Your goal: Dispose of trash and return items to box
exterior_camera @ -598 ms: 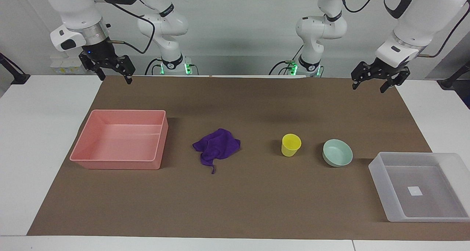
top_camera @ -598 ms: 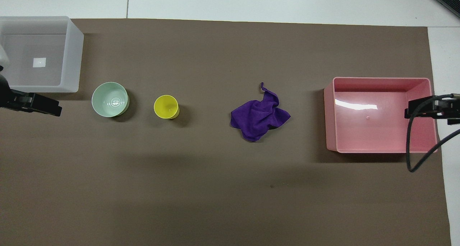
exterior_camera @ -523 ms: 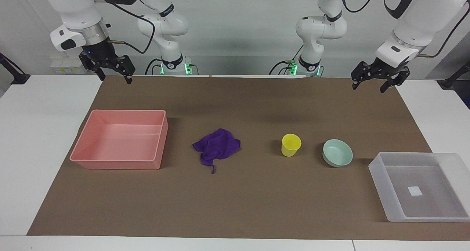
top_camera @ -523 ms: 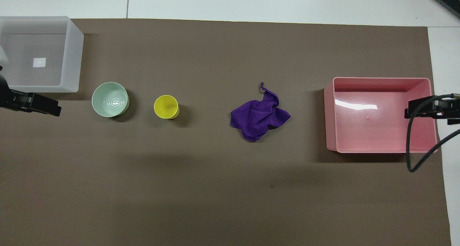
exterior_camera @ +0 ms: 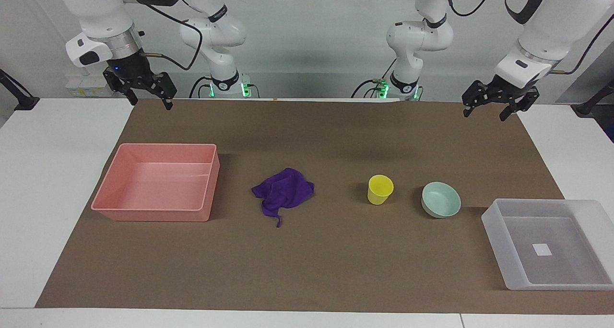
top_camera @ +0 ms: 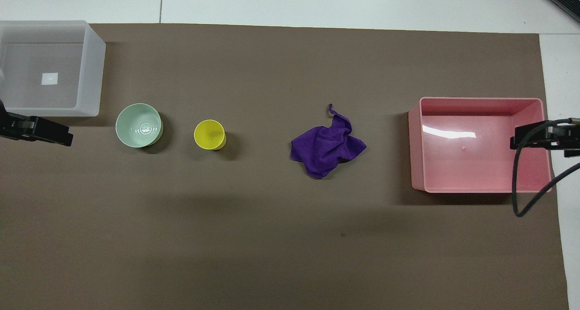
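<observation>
The purple cloth (exterior_camera: pixel 284 190) lies crumpled mid-mat, its thin corner pointing away from the robots; it also shows in the overhead view (top_camera: pixel 327 147). The yellow cup (exterior_camera: pixel 380 189) stands upright beside it toward the left arm's end, and the mint-green bowl (exterior_camera: pixel 441 199) sits beside the cup. The translucent box (exterior_camera: pixel 494 225) with a white sticker is empty at the left arm's end. My left gripper (exterior_camera: pixel 483 115) is open and empty, raised over the left arm's end of the mat, about midway front to back. My right gripper (exterior_camera: pixel 150 105) is open and empty, raised over the pink tray's outer side at the right arm's end.
An empty pink tray (exterior_camera: pixel 153 216) sits on the brown mat (exterior_camera: pixel 312 270) toward the right arm's end, beside the cloth. White table borders the mat at both ends. A black cable (top_camera: pixel 521 196) hangs from the right arm over the pink tray's corner.
My left gripper has shifted slightly toward the left arm's end of the table. The right arm and all objects have not moved.
</observation>
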